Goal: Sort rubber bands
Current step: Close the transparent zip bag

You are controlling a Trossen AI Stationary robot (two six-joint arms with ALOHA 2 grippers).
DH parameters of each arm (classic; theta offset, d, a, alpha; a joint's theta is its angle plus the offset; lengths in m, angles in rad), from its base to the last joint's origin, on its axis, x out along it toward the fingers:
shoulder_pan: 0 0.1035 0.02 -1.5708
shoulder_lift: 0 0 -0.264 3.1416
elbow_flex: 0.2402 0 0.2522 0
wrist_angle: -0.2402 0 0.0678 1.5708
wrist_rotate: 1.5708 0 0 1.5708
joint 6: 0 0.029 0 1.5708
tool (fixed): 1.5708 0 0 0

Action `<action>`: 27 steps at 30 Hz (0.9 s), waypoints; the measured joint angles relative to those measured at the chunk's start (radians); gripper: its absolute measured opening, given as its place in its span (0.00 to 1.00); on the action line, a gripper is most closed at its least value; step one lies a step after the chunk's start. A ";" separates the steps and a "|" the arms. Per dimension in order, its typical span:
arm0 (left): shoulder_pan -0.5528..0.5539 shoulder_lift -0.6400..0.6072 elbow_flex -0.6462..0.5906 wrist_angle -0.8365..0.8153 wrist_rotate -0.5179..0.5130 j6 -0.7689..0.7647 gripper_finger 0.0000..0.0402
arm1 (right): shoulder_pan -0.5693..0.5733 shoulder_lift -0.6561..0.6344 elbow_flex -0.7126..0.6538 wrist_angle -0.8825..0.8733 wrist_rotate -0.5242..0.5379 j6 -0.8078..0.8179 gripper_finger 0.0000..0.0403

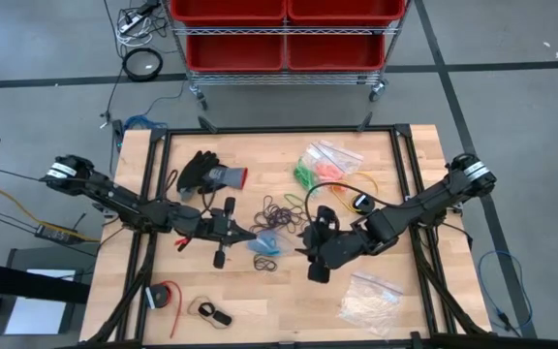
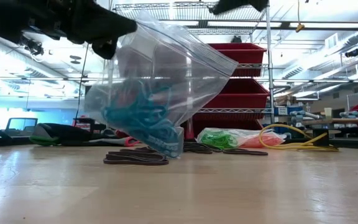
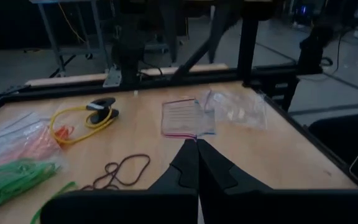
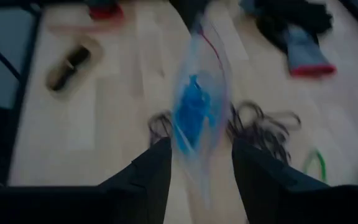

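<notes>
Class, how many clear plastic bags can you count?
3. The bag of green and orange bands lies at the table's far side; the bag of blue bands is mid-table; the bag of whitish pieces lies front right. None seems hidden.

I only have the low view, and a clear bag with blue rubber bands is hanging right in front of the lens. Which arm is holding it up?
Observer: The left gripper is holding it. Its fingers are shut on the top of the bag.
Operator: Where is the right gripper?
Observer: The right gripper is open and pointed at the bag from the other side. I cannot tell whether it touches the bag.
Operator: Any bags I can't see?
Observer: Yes, a clear bag of whitish pieces lies flat on the table on the right arm's side, at the high view's lower right.
</notes>
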 joint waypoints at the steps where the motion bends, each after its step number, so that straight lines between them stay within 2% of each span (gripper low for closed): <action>1: 0.000 0.000 0.006 -0.017 0.000 0.000 0.00 | 0.000 0.005 0.000 -0.027 0.000 0.021 0.39; 6: 0.000 0.000 0.013 -0.048 -0.015 0.001 0.00 | 0.000 0.057 0.000 -0.103 -0.015 0.091 0.39; 14: 0.000 0.000 0.013 -0.046 -0.033 -0.001 0.00 | -0.010 0.147 0.000 -0.132 -0.042 0.094 0.39; 22: -0.005 0.000 0.013 -0.046 -0.033 -0.002 0.00 | -0.043 0.162 0.000 -0.133 -0.021 0.102 0.38; 27: -0.005 0.000 0.013 -0.040 -0.033 -0.002 0.00 | -0.057 0.171 0.000 -0.113 -0.067 0.104 0.36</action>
